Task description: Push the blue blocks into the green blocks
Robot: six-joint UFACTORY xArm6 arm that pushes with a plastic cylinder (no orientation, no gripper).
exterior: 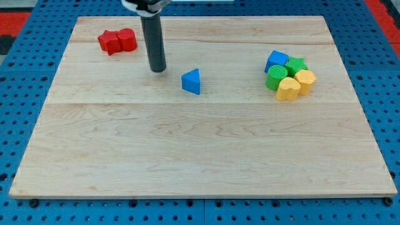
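Note:
A blue triangular block [192,81] lies alone near the board's upper middle. My tip [157,69] rests on the board a little to the left of it and slightly higher in the view, not touching it. At the upper right, a blue cube [275,60] sits in a cluster, touching a green star block [296,64] and a green round block [276,77].
Two yellow blocks [287,89] [305,81] sit against the green ones at the cluster's lower right. Two red blocks [110,42] [127,39] lie together at the upper left. The wooden board [200,156] rests on a blue perforated surface.

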